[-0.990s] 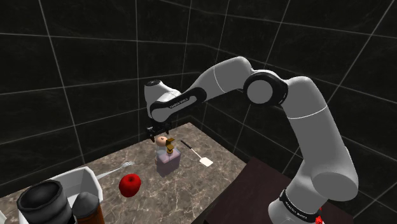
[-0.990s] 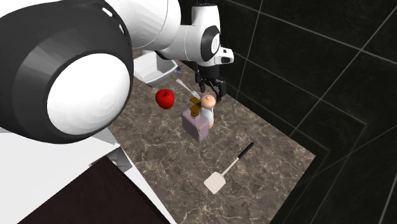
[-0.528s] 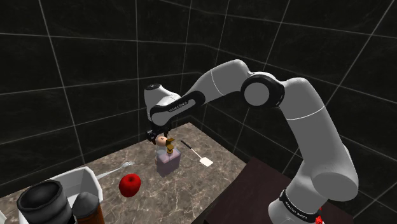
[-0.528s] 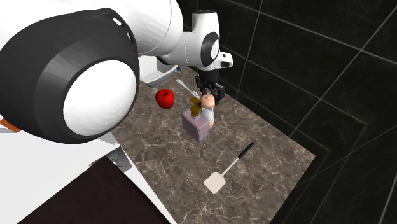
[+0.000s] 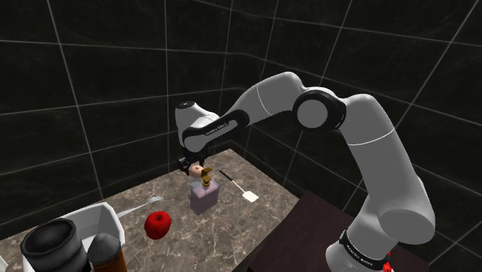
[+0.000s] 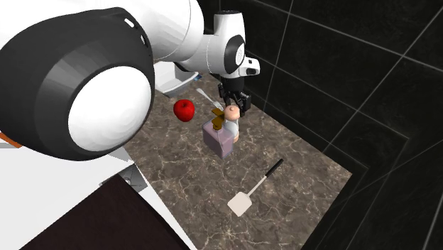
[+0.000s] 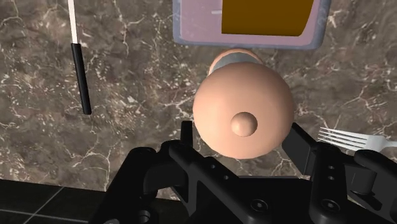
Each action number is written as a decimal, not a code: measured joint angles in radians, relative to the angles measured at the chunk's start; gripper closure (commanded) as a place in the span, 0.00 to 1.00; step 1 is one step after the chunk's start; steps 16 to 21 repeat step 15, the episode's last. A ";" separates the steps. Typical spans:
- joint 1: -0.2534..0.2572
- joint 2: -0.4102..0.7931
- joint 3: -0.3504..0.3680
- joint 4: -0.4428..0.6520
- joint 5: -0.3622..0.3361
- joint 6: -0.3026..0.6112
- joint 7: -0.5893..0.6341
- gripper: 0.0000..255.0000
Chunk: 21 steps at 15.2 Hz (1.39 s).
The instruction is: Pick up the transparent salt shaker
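On the brown marbled counter [image 6: 298,177], the small shaker with a round peach cap [image 7: 243,111] stands just beside a square lilac bottle [image 5: 203,199]. The black gripper [image 7: 243,133] squeezes the cap from both sides. Grabbing looks done. Lifting is still left.

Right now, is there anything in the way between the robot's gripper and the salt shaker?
Nothing visible is in the way. The gripper sits right at the round peach top of the salt shaker. The lilac bottle stands close beside the salt shaker, not between it and the gripper.
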 measured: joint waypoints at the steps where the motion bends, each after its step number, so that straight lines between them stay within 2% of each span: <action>1: 0.000 -0.007 0.001 -0.004 0.001 -0.004 -0.001 1.00; 14: -0.007 -0.108 0.017 0.008 0.023 -0.114 -0.026 1.00; 21: -0.008 -0.111 0.017 0.010 0.024 -0.120 -0.029 1.00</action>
